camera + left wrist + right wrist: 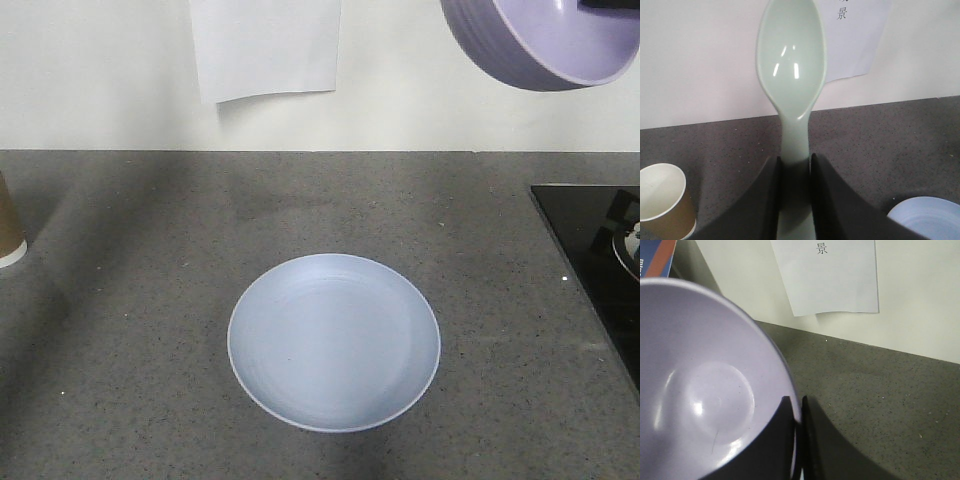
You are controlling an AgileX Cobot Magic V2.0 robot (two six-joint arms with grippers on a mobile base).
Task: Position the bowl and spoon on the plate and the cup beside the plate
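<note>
Grey speckled countertop (120,400), white wall behind. Plate (333,342): pale blue, shallow, laid flat at centre. Bowl (490,50): lavender, tilted, held aloft, rim pinched by right gripper (796,405). Spoon (791,65): mint green, handle clamped by narrowly closed left gripper (795,160). Cup (662,205): brown paper, upright, far left.

Front overview, close wrist views; shared plate (333,340)

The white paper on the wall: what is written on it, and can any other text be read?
"景" on the white paper, below another printed character, cut off.
The orange and blue object, top-left of right wrist view: white marks cut off, unreadable.
The bowl, spoon, plate, cup: no text.
</note>
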